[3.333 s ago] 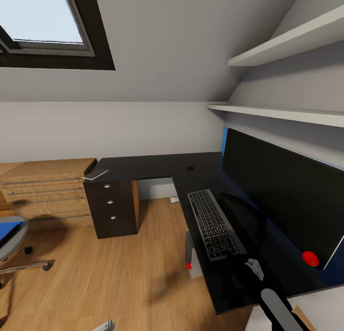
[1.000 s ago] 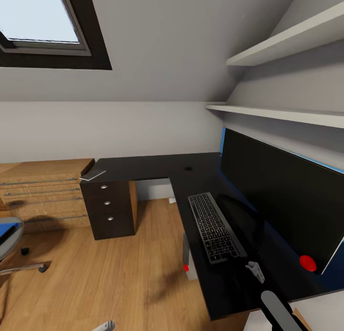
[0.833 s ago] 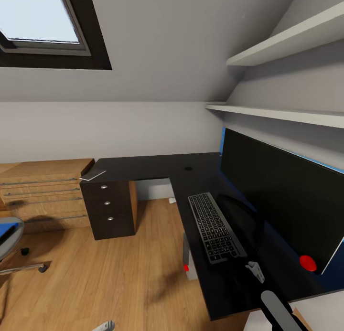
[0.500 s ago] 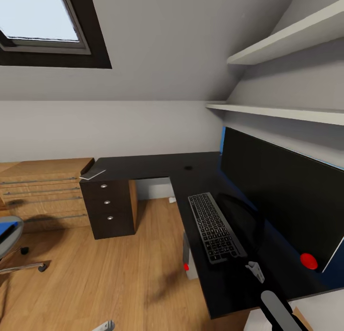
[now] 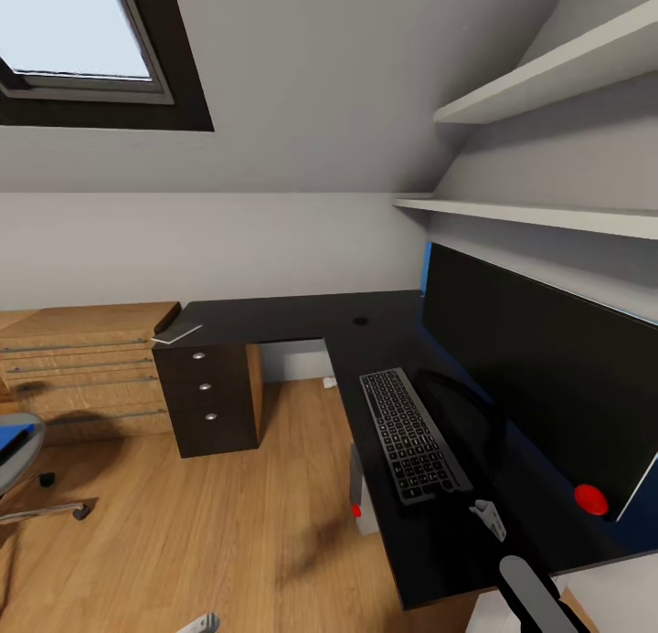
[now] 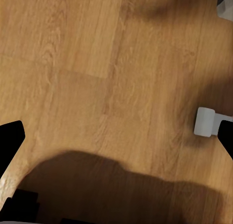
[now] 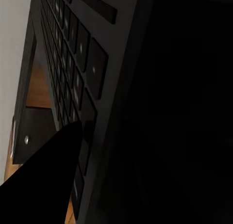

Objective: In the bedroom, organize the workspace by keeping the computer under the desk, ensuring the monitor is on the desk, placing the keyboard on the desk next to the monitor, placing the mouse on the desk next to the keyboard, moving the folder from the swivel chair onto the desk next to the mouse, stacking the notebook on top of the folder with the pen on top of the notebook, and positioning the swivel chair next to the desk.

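Head view, L to R:

- Swivel chair point(image 5: 16, 455): at the far L edge, on the wood floor point(image 5: 210, 532). Grey seat and part of the chrome base w/ two black casters visible. A sliver of the blue folder point(image 5: 9, 441) lies on the seat.
- Light wooden drawer cabinet point(image 5: 82, 368): against the back wall, just beside the black drawer pedestal point(image 5: 208, 397).
- Left tool point(image 5: 199, 624): only a pale tip shows at the bottom edge, over the floor. In the left wrist view the dark fingers point(image 6: 10, 144) sit at opposite edges of the frame w/ bare floor between them: spread apart, holding nothing. A small white foot point(image 6: 205, 122) rests on the floor there; cannot tell what it belongs to.
- Surface point(image 5: 283, 318): L-shaped, black top. A thin pale flat item point(image 5: 178, 334) lies at its L corner above the pedestal; too small to say whether notebook or pen.
- White box w/ red dot point(image 5: 359, 491): on the floor under the surface edge, mostly hidden.
- Keyboard point(image 5: 413, 435): held in the right tool, just above the surface, in front of the monitor point(image 5: 539, 386), near its stand.
- Right tool point(image 5: 488, 514): pale tip at the keyboard's near end, low over the surface. Right wrist view shows keyboard keys point(image 7: 73, 69) close up; one dark finger point(image 7: 43, 180) visible. Spread or pressed together: cannot tell.
- Monitor: upright on the surface at R, red dot point(image 5: 591, 498) at its lower corner.
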You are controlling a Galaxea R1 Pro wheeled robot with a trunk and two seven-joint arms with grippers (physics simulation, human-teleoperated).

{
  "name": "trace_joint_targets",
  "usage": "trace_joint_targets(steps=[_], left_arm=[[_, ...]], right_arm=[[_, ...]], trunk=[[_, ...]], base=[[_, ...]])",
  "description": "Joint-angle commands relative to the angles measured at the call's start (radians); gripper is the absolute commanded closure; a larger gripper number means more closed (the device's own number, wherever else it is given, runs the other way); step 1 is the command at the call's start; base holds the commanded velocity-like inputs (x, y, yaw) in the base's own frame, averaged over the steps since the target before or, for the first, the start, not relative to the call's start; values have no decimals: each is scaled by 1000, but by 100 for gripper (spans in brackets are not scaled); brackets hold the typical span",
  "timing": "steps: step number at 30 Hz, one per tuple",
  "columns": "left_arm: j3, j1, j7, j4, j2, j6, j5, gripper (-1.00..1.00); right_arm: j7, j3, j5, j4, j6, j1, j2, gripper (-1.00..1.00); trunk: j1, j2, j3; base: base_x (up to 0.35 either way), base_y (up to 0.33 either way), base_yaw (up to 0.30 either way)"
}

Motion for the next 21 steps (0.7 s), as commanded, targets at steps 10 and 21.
trace_joint_targets(steps=[10,21], left_arm=[[-2,0,-3,-1,0,6,9,-100],[-1,0,-3,-1,0,6,9,-100]], right_arm=[[-1,2,-7,-1,1,-1,-1,100],[-1,2,-7,-1,1,-1,-1,100]], trunk=[[0,-1,-1],[0,-1,-1]], base=[[0,0,0],[0,0,0]])
